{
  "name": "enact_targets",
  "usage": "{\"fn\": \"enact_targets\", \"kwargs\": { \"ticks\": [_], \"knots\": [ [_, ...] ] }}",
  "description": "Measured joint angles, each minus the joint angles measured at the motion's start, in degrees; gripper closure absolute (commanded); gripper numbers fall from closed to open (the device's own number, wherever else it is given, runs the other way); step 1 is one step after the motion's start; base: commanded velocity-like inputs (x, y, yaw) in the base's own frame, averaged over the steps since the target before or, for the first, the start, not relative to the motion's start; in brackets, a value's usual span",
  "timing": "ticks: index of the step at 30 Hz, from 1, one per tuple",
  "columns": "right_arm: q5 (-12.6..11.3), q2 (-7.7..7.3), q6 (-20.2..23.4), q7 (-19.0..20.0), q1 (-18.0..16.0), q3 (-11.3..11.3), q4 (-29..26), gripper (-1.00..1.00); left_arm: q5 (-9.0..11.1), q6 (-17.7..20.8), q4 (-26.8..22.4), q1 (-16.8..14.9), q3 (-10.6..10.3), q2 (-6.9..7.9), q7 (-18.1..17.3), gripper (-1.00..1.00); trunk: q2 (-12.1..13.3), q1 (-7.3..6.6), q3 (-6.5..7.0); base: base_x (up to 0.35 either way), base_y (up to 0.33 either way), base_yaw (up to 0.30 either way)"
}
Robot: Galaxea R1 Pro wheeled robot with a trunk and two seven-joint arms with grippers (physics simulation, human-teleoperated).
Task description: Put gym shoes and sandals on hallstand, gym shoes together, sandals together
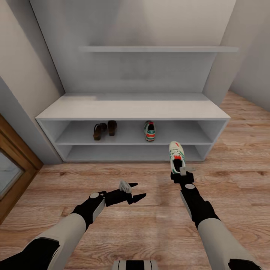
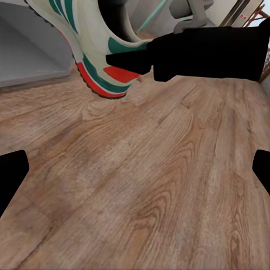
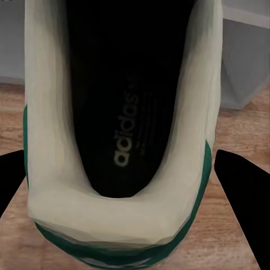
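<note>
One cream-white gym shoe [image 1: 149,131] stands on the upper open level of the hallstand [image 1: 131,108]. Left of it on the same level sit the two dark brown sandals [image 1: 99,131], side by side. My right gripper [image 1: 179,168] is shut on the heel of the second gym shoe [image 1: 175,152], whose toe points at the rack just in front of the lower level. The right wrist view looks into that shoe's dark insole [image 3: 121,107], with a finger on either side. My left gripper [image 1: 139,190] hangs open and empty over the corridor floor [image 1: 123,225]. The held shoe [image 2: 95,50] also shows ahead of it.
A brown door frame [image 1: 17,161] runs along the left wall. The hallstand's bench top [image 1: 112,103] and upper shelf [image 1: 157,48] are bare. Grey walls close in on both sides of the rack. Open plank floor spreads to the right [image 1: 243,157].
</note>
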Motion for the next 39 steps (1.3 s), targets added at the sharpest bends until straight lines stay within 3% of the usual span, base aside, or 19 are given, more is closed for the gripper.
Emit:
{"fn": "enact_targets", "kwargs": {
  "ticks": [10, 23, 35, 37, 38, 39],
  "knots": [
    [0.0, -0.08, 0.0, 0.0, 0.1, 0.0, 0.1, 1.00, 0.0, 0.0, 0.0, 0.0, -0.1, -0.08, 0.0, -1.00, 0.0, -0.01, 0.00, 0.042, -0.027, 0.000],
    [0.0, -0.04, 0.1, 0.0, 0.1, -0.2, 0.1, 1.00, 0.0, 0.0, 0.0, 0.0, -0.1, -0.42, 0.0, -1.00, 0.0, -0.01, -0.04, 0.146, -0.224, 0.083],
    [-0.1, -0.13, 0.0, 0.6, 0.2, -0.1, 0.2, 1.00, 0.1, 0.0, 0.0, 0.0, -0.1, -0.44, 0.0, -1.00, 0.0, 0.00, -0.07, 0.015, -0.020, 0.026],
    [-0.2, -0.17, 0.0, 1.9, 0.1, -0.1, 0.3, 1.00, 0.1, 0.0, 0.0, 0.0, -0.1, -0.44, -0.1, -1.00, 0.0, 0.00, -0.07, 0.000, 0.000, 0.000],
    [-0.3, -0.19, 0.0, 3.8, 0.1, -0.1, 0.3, 1.00, 0.1, 0.0, 0.0, 0.0, -0.1, -0.44, -0.1, -1.00, 0.0, 0.00, -0.07, 0.000, 0.000, 0.000],
    [-1.0, -0.19, 0.0, 8.0, 0.1, 0.0, 0.3, 1.00, 0.1, 0.0, 0.0, 0.0, -0.1, -0.44, -0.1, -1.00, 0.0, 0.00, -0.07, 0.000, 0.000, 0.000]
  ]
}}
